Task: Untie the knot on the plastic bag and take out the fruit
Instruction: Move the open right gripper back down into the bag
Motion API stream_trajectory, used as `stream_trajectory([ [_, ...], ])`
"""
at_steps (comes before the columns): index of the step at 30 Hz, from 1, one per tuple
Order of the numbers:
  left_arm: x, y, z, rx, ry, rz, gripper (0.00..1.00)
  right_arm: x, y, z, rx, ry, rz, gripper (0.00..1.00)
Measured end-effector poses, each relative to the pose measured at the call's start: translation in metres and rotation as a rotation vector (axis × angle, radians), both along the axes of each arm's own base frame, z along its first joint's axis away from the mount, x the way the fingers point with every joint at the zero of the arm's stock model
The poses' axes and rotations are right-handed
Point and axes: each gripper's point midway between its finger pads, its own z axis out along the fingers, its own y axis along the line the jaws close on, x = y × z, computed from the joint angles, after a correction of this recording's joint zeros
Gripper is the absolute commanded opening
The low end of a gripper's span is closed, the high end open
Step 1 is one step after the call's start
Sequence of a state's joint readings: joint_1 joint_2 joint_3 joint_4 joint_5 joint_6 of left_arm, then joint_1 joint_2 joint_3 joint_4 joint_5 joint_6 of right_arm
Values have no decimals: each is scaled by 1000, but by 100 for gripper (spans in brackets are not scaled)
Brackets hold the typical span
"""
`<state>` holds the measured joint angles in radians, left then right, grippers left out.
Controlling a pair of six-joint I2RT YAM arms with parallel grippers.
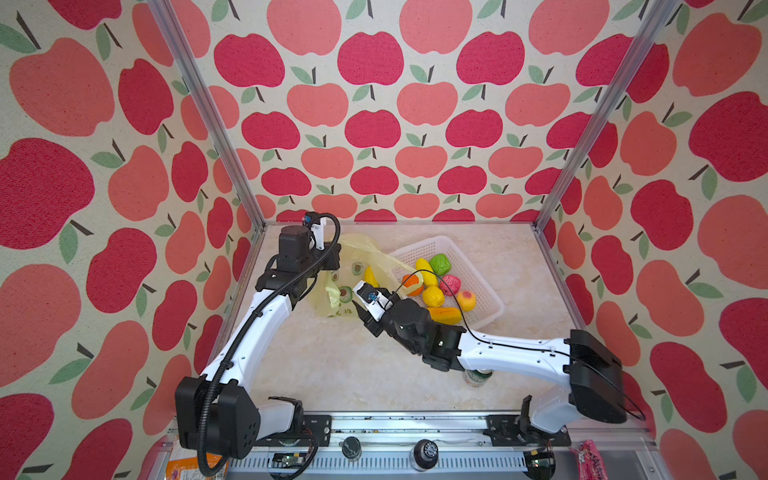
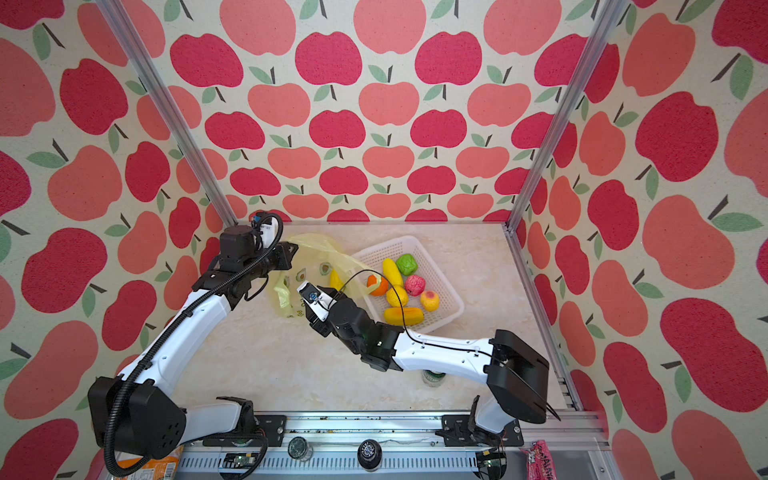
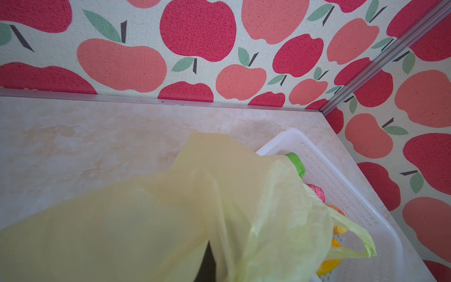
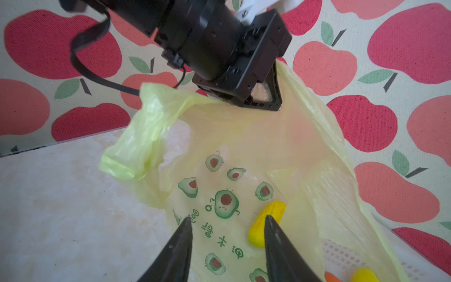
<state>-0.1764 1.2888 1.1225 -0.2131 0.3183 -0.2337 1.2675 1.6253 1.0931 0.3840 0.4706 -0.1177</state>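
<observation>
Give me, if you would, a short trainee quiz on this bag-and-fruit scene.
1. True or false: the left gripper is shut on the thin translucent yellow plastic bag.
2. How many small toy fruits lie in the white mesh plastic basket?
3. The small yellow toy fruit nearest the right gripper lies: A in the basket; B in the bag's folds; C in the left gripper.
Key: 1 true; 2 seven; 3 B.

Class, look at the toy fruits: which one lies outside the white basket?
The small yellow fruit lying on the plastic bag, beside the jaws of the right gripper. The other fruits all sit in the white basket.
</observation>
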Motion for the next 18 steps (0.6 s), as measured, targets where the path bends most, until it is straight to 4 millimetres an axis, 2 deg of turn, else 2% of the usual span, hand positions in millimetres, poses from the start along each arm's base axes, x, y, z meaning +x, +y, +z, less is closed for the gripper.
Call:
stream_trajectory([
  [4, 0, 0, 0, 0, 0, 0, 0, 28, 16, -40, -90, 48, -70, 38],
  [8, 0, 0, 0, 0, 0, 0, 0, 60, 14, -68, -136, 117, -147, 38],
  [13, 0, 0, 0, 0, 0, 0, 0, 98, 7, -86, -154, 188, -237, 36],
  [18, 0, 0, 0, 0, 0, 0, 0, 120, 22, -103, -174, 258, -284, 34],
])
